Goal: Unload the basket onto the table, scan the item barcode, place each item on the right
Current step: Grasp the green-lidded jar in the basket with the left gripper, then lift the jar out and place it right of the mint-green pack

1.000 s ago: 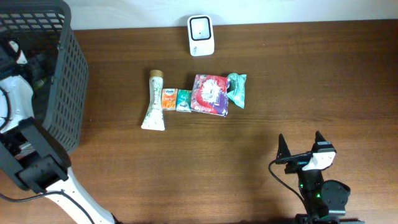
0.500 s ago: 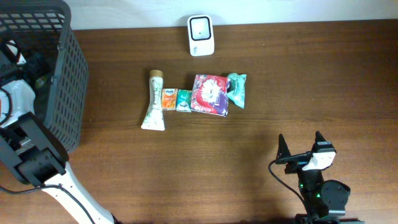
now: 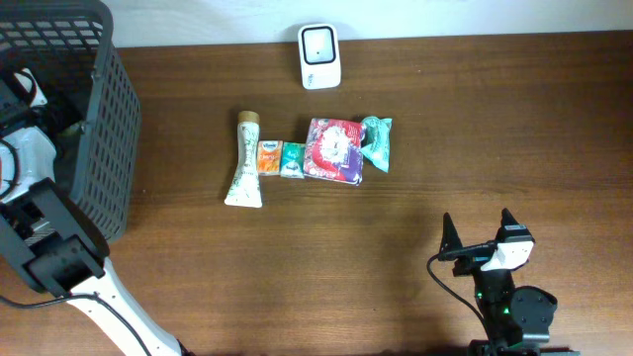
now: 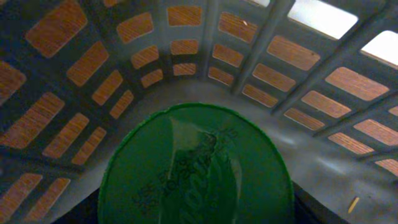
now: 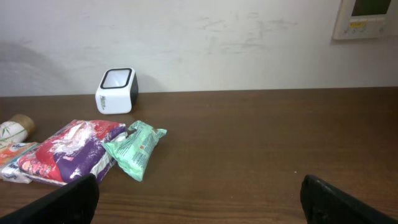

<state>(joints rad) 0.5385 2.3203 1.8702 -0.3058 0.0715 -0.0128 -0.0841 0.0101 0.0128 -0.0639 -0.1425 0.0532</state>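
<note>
Left end effector (image 3: 45, 104) sits inside the dark plastic mesh basket (image 3: 99, 119), close over a green round-lidded item (image 4: 196, 168), probably to fetch it for the white boxy scanner (image 3: 319, 55); whether it grips, I cannot tell. Right end effector (image 3: 476, 223) rests wide open.

**Colour and pattern findings**

Basket (image 3: 99, 148): dark grey lattice. Lid (image 4: 196, 168) inside: glossy green, embossed lettering. Bench (image 3: 495, 119): brown woodgrain. Ahead of black right tool (image 3: 477, 225): white scanner (image 3: 319, 56), dark window; red-purple-white packet (image 3: 334, 150); mint-green pouch (image 3: 376, 141).
</note>
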